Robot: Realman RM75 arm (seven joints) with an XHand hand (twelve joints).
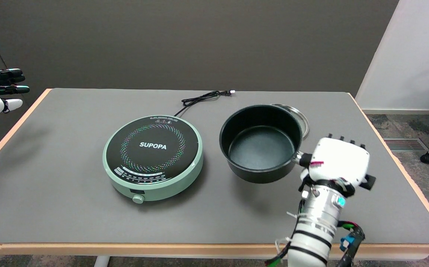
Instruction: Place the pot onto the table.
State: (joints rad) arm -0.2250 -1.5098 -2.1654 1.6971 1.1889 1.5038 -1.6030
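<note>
Your right arm [313, 226] rose from the lower right with its wrist upright, your right hand [337, 162] showed its white back to the camera, fingers curled away around the pot handle [300, 158].
</note>
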